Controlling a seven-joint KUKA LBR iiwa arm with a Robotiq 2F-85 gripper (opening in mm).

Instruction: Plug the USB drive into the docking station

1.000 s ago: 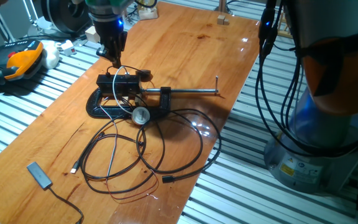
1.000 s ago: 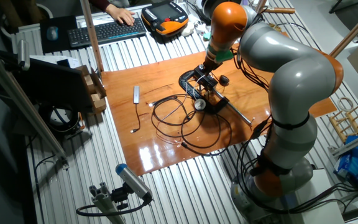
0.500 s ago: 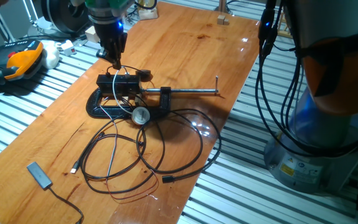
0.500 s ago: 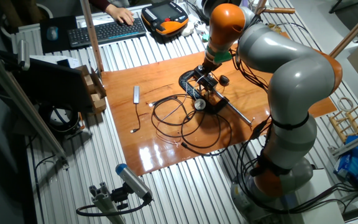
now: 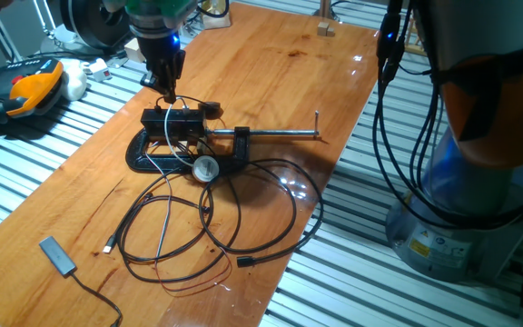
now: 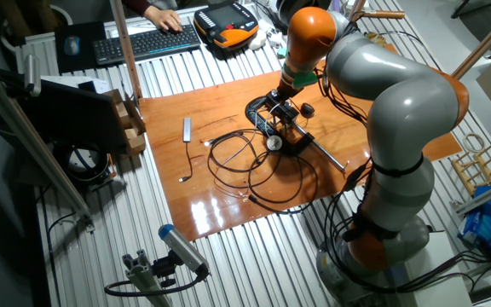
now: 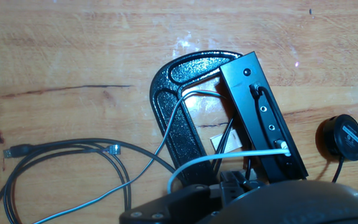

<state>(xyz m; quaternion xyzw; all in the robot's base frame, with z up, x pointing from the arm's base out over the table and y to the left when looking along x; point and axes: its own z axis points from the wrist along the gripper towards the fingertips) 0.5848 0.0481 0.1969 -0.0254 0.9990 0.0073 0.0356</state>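
The docking station (image 5: 175,121) is a small black box with cables, held in a black G-clamp (image 5: 148,156) on the wooden table. It also shows in the other fixed view (image 6: 281,111) and in the hand view (image 7: 263,115), with a white cable and a black plug in its ports. My gripper (image 5: 168,89) hangs just above the box's far end, fingers drawn together; it also shows in the other fixed view (image 6: 278,92). The USB drive is too small to make out; I cannot tell whether it sits between the fingertips.
The clamp's long steel screw (image 5: 275,136) points right. A round black puck (image 7: 344,137) on a cable lies beside the box. Looped cables (image 5: 207,227) cover the table's near half. A flat dongle (image 5: 57,254) lies at the near left corner. A wooden block (image 5: 326,27) stands far back.
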